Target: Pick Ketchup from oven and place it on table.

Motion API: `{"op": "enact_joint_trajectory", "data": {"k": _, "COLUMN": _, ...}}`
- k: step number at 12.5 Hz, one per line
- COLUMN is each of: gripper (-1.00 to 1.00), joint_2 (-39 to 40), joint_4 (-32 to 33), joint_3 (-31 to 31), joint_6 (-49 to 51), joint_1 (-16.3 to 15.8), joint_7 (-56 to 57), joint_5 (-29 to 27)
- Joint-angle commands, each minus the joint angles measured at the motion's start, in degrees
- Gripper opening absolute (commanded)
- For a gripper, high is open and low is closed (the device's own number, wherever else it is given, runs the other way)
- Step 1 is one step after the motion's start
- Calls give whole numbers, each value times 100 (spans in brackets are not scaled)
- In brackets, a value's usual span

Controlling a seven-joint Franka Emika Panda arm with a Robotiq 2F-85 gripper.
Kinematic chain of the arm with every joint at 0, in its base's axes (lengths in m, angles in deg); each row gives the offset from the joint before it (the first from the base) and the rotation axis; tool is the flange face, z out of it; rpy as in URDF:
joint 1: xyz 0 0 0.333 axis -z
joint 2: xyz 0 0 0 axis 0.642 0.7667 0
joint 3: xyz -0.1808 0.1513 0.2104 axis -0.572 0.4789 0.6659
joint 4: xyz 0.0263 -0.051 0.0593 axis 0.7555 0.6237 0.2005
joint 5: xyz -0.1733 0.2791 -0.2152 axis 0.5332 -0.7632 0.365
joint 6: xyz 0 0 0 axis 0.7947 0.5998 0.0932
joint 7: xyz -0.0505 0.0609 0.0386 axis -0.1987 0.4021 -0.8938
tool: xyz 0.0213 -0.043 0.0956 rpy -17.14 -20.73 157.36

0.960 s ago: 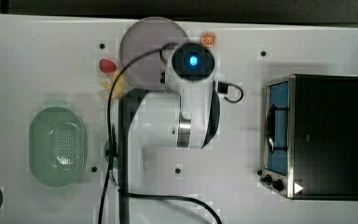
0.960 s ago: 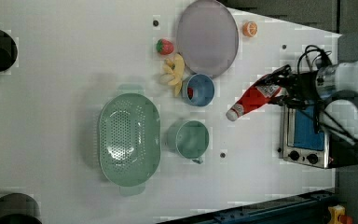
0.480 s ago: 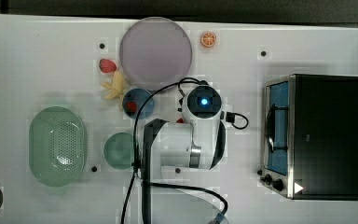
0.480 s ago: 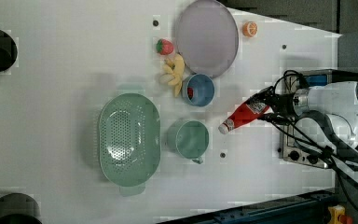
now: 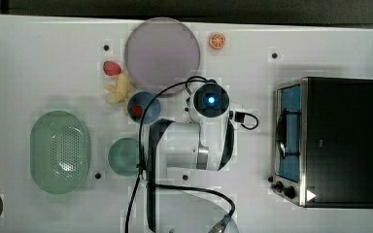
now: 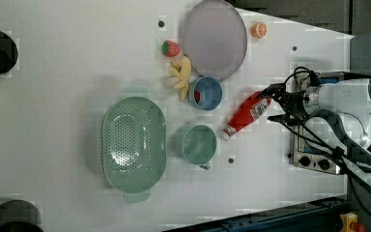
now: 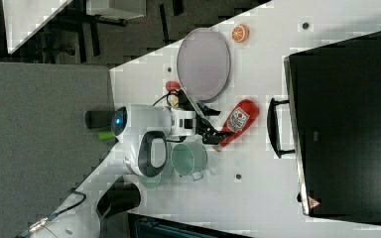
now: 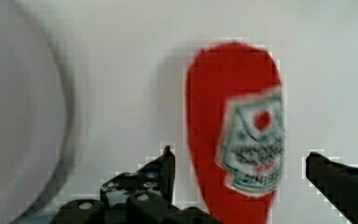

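The Ketchup (image 6: 246, 113) is a red bottle with a white cap, and it lies on its side on the white table (image 5: 39, 58). It rests between the blue bowl (image 6: 207, 93) and the oven (image 6: 314, 154), cap toward the green cup. My gripper (image 6: 271, 104) is at the bottle's base end and stands open. In the wrist view the Ketchup (image 8: 235, 140) lies between the black fingers (image 8: 165, 168) with a gap on each side. In the right view the Ketchup (image 7: 235, 121) rests in front of the oven (image 7: 347, 124). The arm covers it in the top view. The oven (image 5: 330, 141) has its door shut.
A purple plate (image 5: 162, 51), an orange slice (image 5: 217, 40), a strawberry (image 5: 110, 68) and bananas (image 5: 119, 90) sit at the back. A green cup (image 6: 195, 144) and a green colander (image 6: 133, 140) stand on the left view's left of the bottle.
The arm moved slightly toward the oven and the table's front, carrying the bottle down. The bottle now rests on the table and the fingers have spread apart from it.
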Motion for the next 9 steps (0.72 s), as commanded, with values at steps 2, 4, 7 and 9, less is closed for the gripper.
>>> {"op": "enact_joint_trajectory", "data": {"k": 2, "gripper": 100, "joint_2": -716, "joint_4": -762, "joint_3": -67, "joint_6": 823, "joint_1": 9, "joint_7": -237, "joint_5": -80}}
{"op": "enact_joint_trajectory", "data": {"k": 4, "gripper": 100, "joint_2": -1057, "joint_4": -1617, "joint_3": -98, "joint_6": 2132, "joint_1": 10, "joint_7": -238, "joint_5": -78}}
{"op": "enact_joint_trajectory", "data": {"k": 7, "gripper": 100, "joint_2": -1238, "joint_4": -3032, "joint_3": -107, "joint_6": 3491, "joint_1": 6, "joint_7": -238, "joint_5": -54}}
{"op": "enact_joint_trajectory", "data": {"k": 9, "gripper": 100, "joint_2": -1240, "joint_4": -3648, "joint_3": -82, "joint_6": 4018, "joint_1": -2, "joint_7": -236, "joint_5": -53}}
